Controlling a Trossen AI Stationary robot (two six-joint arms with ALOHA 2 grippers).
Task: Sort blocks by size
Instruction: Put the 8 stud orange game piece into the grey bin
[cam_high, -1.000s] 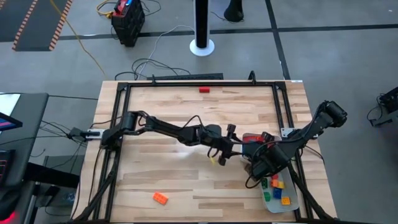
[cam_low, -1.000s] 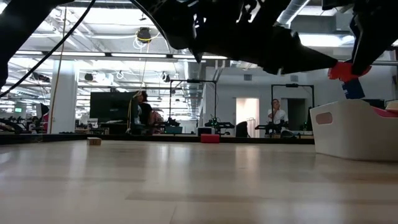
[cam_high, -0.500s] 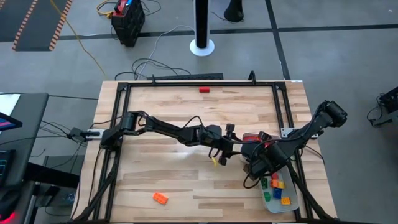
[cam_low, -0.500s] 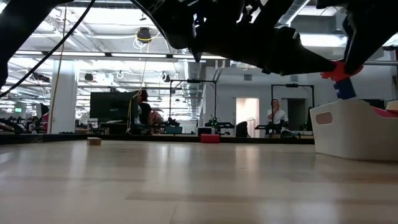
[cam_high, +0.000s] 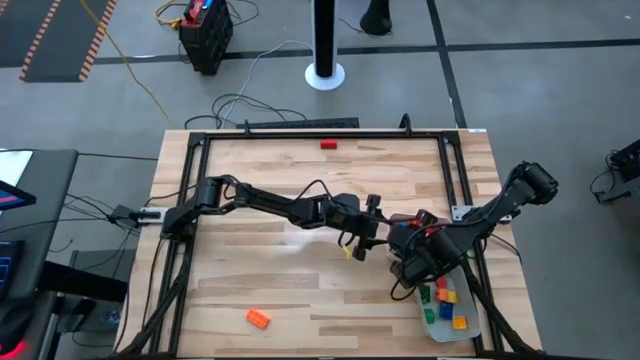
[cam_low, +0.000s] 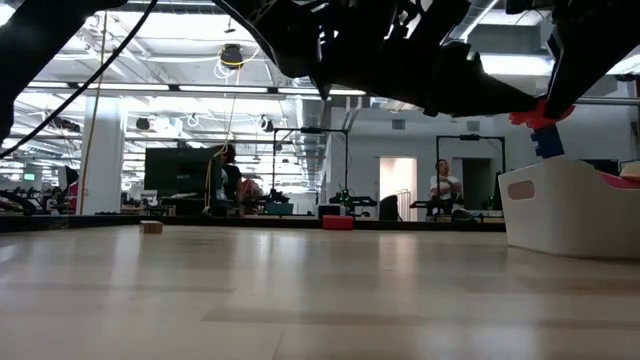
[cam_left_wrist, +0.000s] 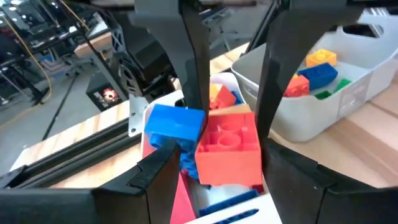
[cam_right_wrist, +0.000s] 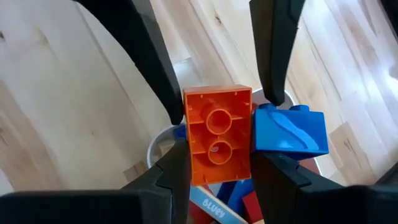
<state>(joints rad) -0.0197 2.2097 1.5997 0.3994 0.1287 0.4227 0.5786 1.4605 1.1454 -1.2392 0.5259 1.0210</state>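
Fingers of left gripper and right gripper both clamp one joined orange-and-blue plastic brick pair; uneven pulling may fling it beyond the white tray.

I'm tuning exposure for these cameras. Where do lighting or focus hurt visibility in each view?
Low view: bright ceiling lights leave the arms overhead as black silhouettes, the white rectangular tray staying readable. Left wrist view: the left gripper looks soft up close, the red plastic brick fairly clear. Right wrist view: the orange plastic brick is sharp. High view: evenly lit.
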